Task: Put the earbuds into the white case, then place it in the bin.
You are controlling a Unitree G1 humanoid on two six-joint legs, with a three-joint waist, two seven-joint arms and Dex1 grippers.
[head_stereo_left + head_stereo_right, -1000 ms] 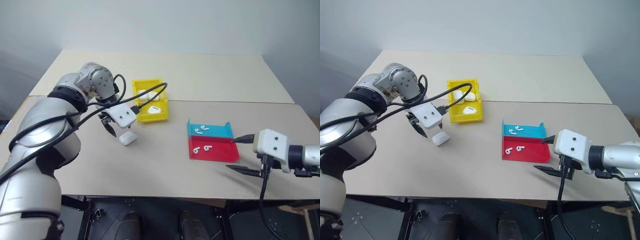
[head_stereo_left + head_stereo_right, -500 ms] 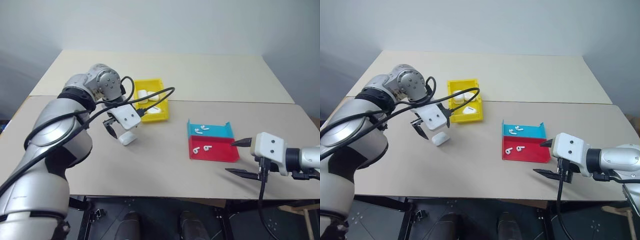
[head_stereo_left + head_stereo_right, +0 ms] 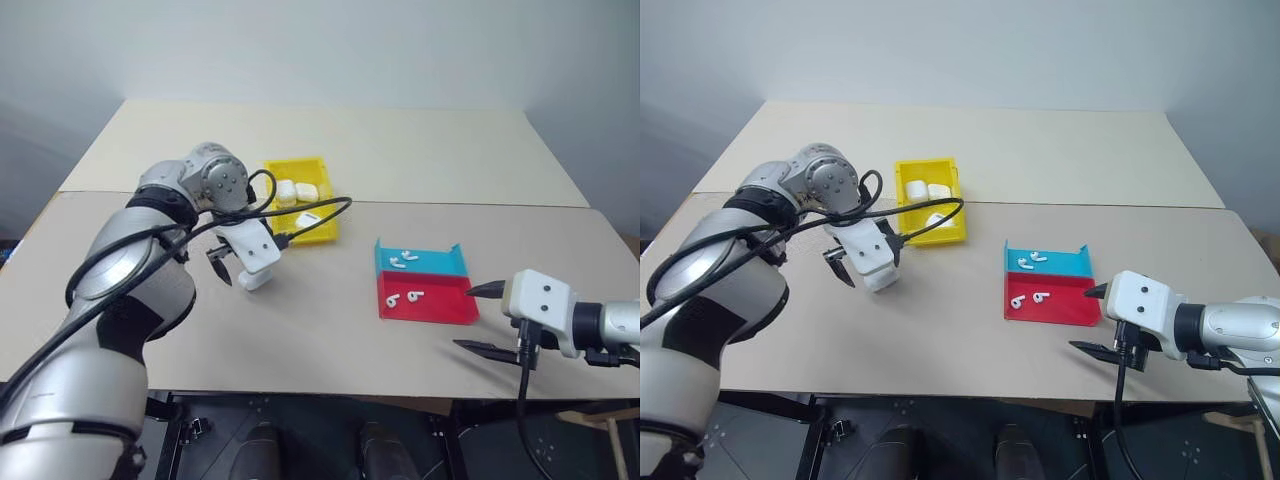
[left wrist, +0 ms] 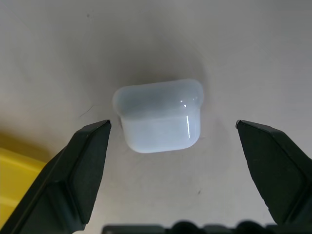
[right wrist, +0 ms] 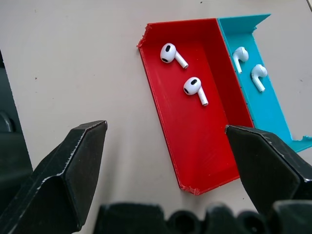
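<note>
Left gripper (image 4: 173, 127) points down, fingers spread around one glossy white pebble-shaped case (image 4: 158, 115); right gripper (image 5: 168, 141) gapes to the right of four tiny white earbuds (image 5: 172, 53).

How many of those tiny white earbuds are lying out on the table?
4, all in the two-colour tray: two earbuds in the red half and two in the blue half. Any inside the closed white cases would be hidden.
</note>
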